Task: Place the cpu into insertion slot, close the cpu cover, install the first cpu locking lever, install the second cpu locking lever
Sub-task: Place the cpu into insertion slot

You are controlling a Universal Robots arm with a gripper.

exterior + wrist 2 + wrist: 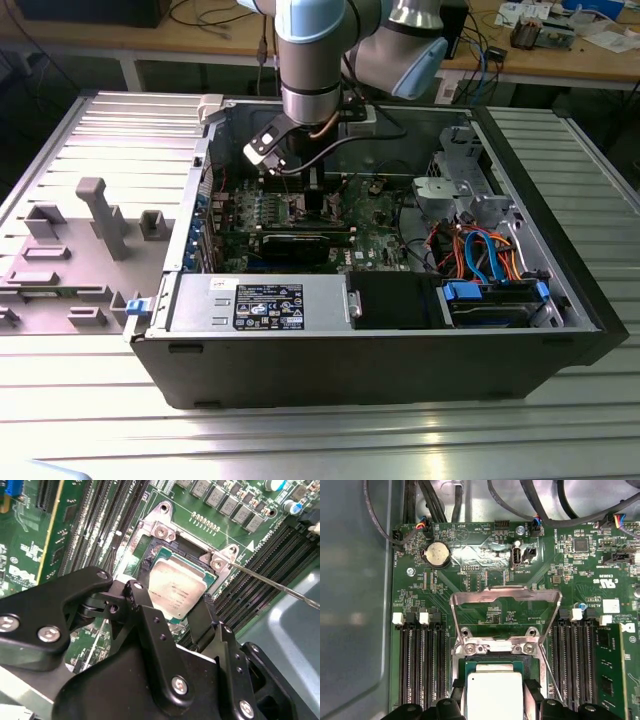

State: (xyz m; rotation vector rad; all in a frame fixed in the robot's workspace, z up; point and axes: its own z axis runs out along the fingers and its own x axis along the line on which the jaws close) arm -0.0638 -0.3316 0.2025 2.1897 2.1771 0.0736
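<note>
The cpu [495,695] [176,586], a flat chip with a silver top, lies level in or just over the insertion slot [495,648] [162,531] on the green motherboard. My gripper [495,690] [172,602] [311,200] reaches down into the open computer case. Its black fingers [532,692] press against two opposite edges of the chip, so it is shut on it. The cpu cover [505,594], a grey metal frame, stands swung open beyond the socket. A thin locking lever [280,586] [548,672] stands free beside the socket.
Black memory slots [420,665] flank the socket on both sides. A coin battery [436,554] and cable plugs sit beyond the cover. In the exterior view, a power supply [255,305], a drive cage with coloured cables [480,250] and a grey fixture tray [90,230] surround the work area.
</note>
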